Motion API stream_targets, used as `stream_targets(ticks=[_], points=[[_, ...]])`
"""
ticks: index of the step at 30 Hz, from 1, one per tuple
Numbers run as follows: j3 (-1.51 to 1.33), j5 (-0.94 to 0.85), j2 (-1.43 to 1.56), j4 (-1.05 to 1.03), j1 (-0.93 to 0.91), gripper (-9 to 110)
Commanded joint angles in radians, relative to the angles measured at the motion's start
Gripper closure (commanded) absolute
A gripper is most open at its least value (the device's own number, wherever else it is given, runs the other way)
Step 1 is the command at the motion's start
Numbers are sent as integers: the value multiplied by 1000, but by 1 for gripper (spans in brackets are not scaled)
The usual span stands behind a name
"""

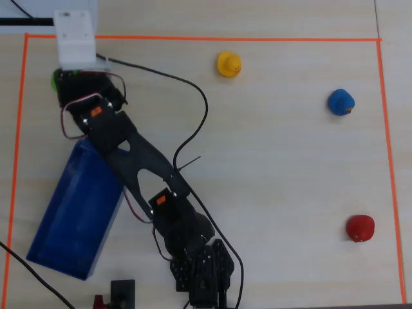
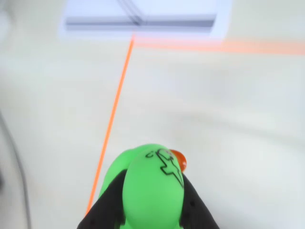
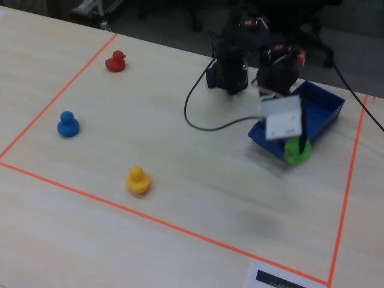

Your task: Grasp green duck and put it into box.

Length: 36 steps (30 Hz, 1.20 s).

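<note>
My gripper [image 2: 150, 210] is shut on the green duck [image 2: 152, 186], which has an orange-red beak and a black lightning mark; the black jaws press its two sides. In the fixed view the duck [image 3: 297, 151] hangs above the table beside the near corner of the dark-blue box [image 3: 321, 114]. In the overhead view only a sliver of the duck [image 1: 56, 80] shows under the white wrist part [image 1: 76, 37], beyond the far end of the box [image 1: 74, 212]. The arm covers part of the box's right wall.
A yellow duck [image 1: 228, 64], a blue duck [image 1: 340, 102] and a red duck [image 1: 360, 228] stand apart on the wooden table. Orange tape [image 1: 193, 38] frames the work area. A black cable [image 1: 193, 96] loops over the table near the arm base [image 1: 203, 270].
</note>
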<state>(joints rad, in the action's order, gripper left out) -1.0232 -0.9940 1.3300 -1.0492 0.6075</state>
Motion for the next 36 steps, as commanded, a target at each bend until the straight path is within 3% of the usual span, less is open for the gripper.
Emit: stream_targets(ticks=[1, 17, 24, 36], points=[[-141, 67, 259, -305, 87, 101], [-795, 276, 669, -301, 244, 101], [-816, 405, 718, -279, 321, 101], [-796, 488, 526, -144, 446, 101]])
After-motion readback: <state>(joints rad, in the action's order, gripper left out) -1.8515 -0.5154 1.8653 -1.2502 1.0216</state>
